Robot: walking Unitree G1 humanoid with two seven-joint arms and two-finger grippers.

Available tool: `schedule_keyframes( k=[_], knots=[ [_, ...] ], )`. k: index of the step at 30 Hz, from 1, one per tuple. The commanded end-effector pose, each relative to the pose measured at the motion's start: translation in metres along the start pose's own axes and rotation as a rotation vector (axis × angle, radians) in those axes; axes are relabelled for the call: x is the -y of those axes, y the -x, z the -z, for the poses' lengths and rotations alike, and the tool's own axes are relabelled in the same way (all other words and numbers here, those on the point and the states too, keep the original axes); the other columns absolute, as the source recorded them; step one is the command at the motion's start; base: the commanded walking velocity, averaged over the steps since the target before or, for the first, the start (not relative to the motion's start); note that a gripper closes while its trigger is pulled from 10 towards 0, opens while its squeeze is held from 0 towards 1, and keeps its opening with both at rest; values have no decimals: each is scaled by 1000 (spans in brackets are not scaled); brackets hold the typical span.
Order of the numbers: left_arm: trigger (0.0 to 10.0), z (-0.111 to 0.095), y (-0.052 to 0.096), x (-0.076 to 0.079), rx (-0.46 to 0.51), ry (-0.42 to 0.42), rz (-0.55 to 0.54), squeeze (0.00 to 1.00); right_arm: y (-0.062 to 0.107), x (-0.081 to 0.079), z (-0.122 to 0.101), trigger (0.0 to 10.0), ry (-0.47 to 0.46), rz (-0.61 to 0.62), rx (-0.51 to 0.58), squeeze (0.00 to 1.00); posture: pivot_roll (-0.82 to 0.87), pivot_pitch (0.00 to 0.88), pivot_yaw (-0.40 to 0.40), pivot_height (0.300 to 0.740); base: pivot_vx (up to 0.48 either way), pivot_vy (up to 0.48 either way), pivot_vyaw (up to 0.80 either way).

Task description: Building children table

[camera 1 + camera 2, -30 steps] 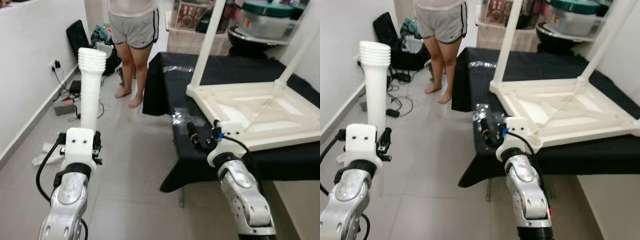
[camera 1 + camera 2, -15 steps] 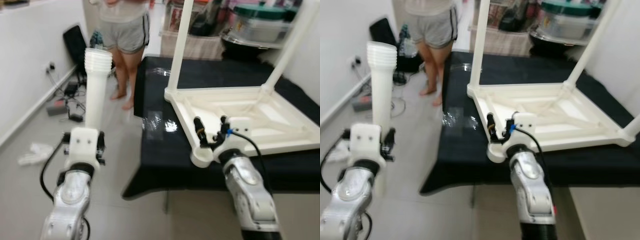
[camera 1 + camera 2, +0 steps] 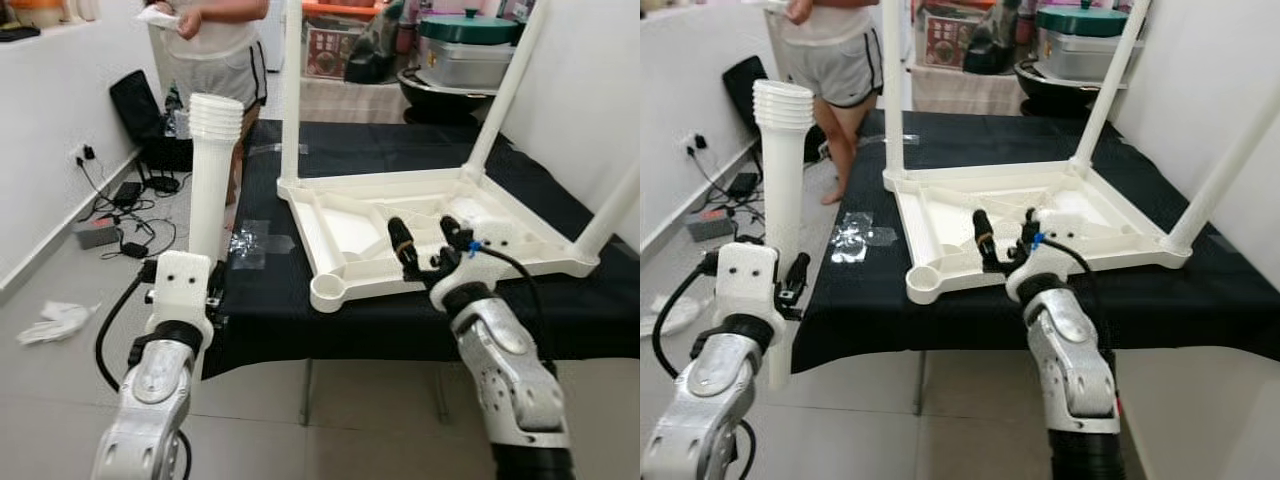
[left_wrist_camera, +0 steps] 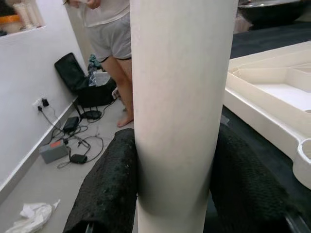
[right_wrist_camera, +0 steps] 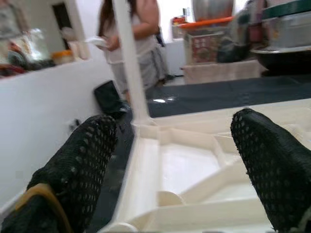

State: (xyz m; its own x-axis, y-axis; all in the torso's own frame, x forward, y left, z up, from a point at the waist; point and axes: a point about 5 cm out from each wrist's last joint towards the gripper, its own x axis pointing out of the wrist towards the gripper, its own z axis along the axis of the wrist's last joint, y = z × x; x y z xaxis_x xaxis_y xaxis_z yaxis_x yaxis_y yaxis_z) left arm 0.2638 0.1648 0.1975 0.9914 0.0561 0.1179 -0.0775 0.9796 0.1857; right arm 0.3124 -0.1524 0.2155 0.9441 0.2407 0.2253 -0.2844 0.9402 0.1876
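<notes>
The left gripper (image 4: 175, 194) is pinching a loose white table leg (image 3: 212, 170) between its two black fingers (image 4: 109, 184), holding it upright over the open tiled floor (image 3: 60, 380) just left of the black-covered table (image 3: 560, 320), its ribbed end uppermost. On that black cloth an upturned white children's table top (image 3: 400, 215) is lying with its underside facing up, three legs already standing from its corners and running out of the top of the eye views. The near-left corner socket (image 3: 328, 293) is sitting empty at the near edge of the cloth, close to the drop. The right gripper (image 3: 430, 245) is hovering with its fingers (image 5: 80, 165) spread wide at the top's near rim, to the right of that socket. A person in grey shorts (image 3: 215, 70) is standing at the far left, beside a black bag (image 3: 140, 105). Cables and a power strip (image 3: 100, 228) are trailing along the left wall, and a crumpled white scrap (image 3: 55, 322) is lying on the tiles. Shiny tape (image 3: 855, 235) is glinting on the cloth's left part. Pots and boxes (image 3: 465, 50) are crowding the far side, too cluttered to tell apart.
</notes>
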Motion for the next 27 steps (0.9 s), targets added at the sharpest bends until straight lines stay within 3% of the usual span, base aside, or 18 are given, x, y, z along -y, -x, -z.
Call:
schedule_keyframes(
  k=[1,7,8,9,11,16,22,27],
  knots=[
    [10000,-1,-4,-7,-3,-2,-8,0,-2,-3,-3,10000,-54,-43,0,0,115,68,-94,740,0,0,0],
    [10000,-1,-14,-18,-9,-68,53,0,-8,-8,-1,10000,-108,-162,-50,0,119,73,-96,740,0,0,0],
    [10000,0,-16,-13,-35,-45,206,0,-10,-17,3,10000,-141,-294,-101,0,120,87,-99,740,0,0,0],
    [10000,0,-16,-13,-35,-45,206,0,-10,-17,3,10000,-141,-294,-101,0,120,87,-99,740,0,0,0],
    [10000,3,-14,-6,-52,-94,332,0,-10,-26,4,10000,-165,-405,-135,0,123,89,-101,740,0,0,0],
    [10000,10,-9,10,-42,-163,478,0,-12,-42,-1,10000,-188,-511,-132,0,120,99,-101,740,0,0,0],
    [10000,9,-7,20,-24,-178,540,0,-14,-51,-5,10000,-241,-572,-129,0,124,100,-102,740,0,0,0],
    [10000,5,-15,14,-13,-194,503,0,-14,-59,-7,10000,-272,-640,-134,0,126,98,-105,740,0,0,0]
  ],
)
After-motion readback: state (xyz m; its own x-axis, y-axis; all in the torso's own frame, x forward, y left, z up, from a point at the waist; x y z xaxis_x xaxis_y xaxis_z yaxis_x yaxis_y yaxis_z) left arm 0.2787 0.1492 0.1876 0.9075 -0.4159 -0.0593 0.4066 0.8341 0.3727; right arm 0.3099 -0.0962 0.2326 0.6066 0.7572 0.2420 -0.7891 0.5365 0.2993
